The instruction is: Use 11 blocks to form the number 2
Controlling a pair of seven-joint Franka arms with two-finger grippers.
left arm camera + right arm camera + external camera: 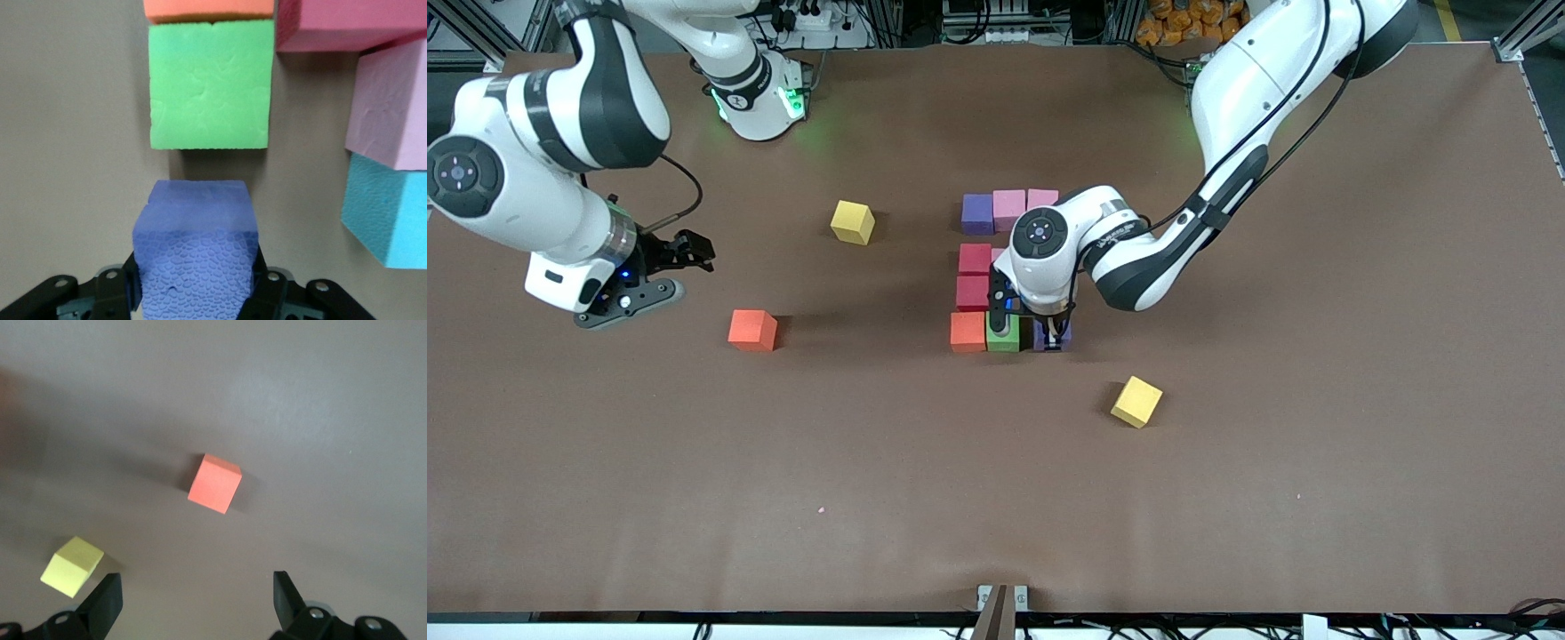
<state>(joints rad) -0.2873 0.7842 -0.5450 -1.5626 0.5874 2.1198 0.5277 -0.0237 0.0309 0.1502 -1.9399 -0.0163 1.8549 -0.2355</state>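
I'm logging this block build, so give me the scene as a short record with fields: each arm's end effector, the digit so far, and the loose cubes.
left end effector: shut on purple cube, low at the digit's row nearest the front camera, beside green cube, small gap between them
right end effector: open, moving above the table at the right arm's end
digit: partly hidden by the left arm
loose cubes: orange cube, two yellow cubes

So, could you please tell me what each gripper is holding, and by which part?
The left gripper clamps the purple cube by two opposite side faces, beside the green cube. The right gripper is open, holding nothing.
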